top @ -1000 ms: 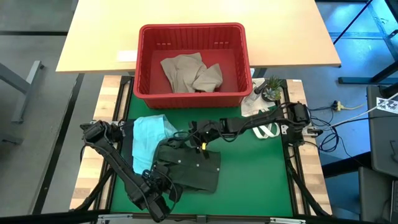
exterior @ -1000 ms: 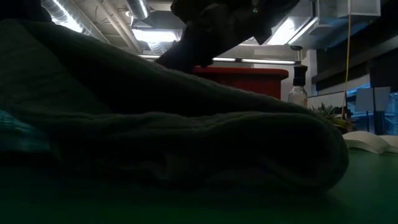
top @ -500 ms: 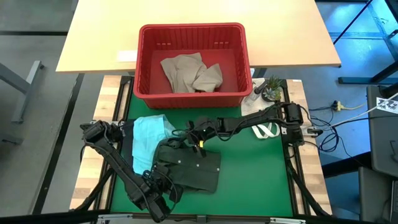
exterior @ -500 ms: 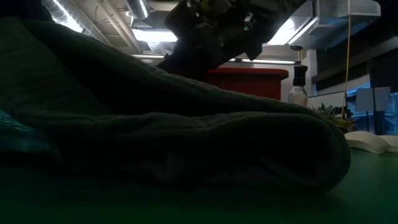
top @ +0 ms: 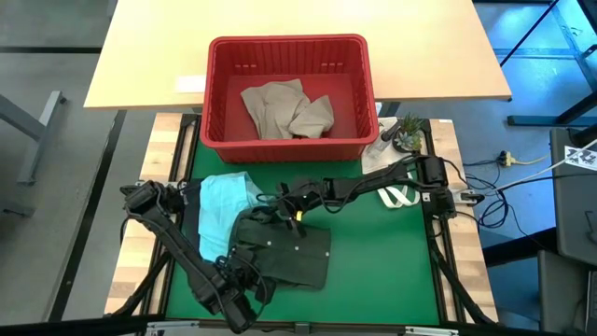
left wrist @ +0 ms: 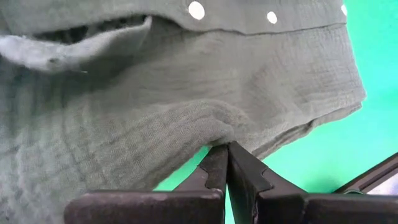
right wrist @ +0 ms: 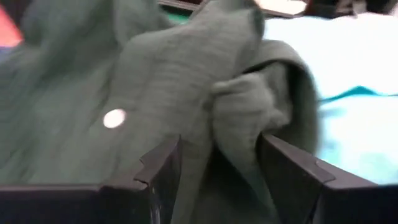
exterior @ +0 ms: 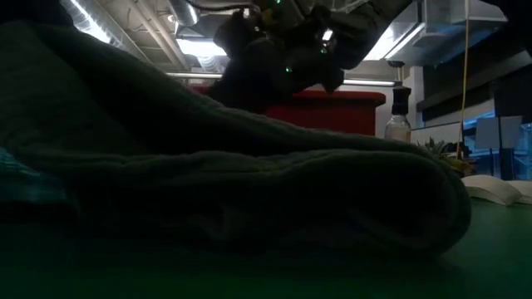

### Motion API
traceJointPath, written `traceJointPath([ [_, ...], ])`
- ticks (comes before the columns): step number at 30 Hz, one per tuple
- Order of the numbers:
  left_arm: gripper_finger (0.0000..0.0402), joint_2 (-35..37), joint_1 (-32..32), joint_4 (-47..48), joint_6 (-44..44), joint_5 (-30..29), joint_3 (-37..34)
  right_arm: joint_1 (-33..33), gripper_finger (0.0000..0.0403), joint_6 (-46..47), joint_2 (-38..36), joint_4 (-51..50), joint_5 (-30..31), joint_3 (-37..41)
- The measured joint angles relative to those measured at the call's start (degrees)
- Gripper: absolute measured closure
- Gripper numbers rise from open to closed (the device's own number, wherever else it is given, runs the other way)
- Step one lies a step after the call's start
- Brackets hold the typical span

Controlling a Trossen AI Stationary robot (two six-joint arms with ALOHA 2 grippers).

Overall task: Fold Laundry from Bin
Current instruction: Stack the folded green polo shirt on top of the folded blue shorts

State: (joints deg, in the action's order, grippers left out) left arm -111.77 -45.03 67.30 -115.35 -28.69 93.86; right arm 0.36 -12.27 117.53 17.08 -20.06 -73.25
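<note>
Right tool (top: 284, 198) had crept leftward over dark olive garment (top: 284, 252), wide around a bunched fold, teal garment (top: 224, 207) beside, red bin (top: 289, 140) beyond, left tool (left wrist: 227, 163) pinched closed on garment's near edge

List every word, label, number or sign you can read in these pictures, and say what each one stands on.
No readable text in any view.
White cloth bag right of the green mat: green looped marking, not readable as letters.
Pale sheet on the wooden table left of the red bin: too small to read.
Dark olive garment: white snaps only, no lettering.
</note>
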Motion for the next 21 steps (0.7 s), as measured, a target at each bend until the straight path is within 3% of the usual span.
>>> traceJointPath([
  [4, 0.0402, 0.0, 0.0, -0.2, 0.0, 0.0, 0.0, 0.0, 0.0194, 0.0, 0.2, -0.5, -7.0, 0.0],
  [12, 0.0401, 0.0, 0.0, -0.3, 0.0, 0.0, 0.0, 0.0, 0.0194, 0.0, 0.4, -1.7, -13.1, 0.0],
  [16, 0.0402, 0.0, 0.0, -0.3, 0.0, 0.0, 0.0, 0.0, 0.0194, 0.0, 0.4, -1.7, -13.4, 0.0],
  [21, 0.0402, 0.0, 0.0, -0.3, 0.0, 0.0, 0.0, 0.7, 0.0194, 0.0, 0.4, -2.2, -8.6, 0.0],
])
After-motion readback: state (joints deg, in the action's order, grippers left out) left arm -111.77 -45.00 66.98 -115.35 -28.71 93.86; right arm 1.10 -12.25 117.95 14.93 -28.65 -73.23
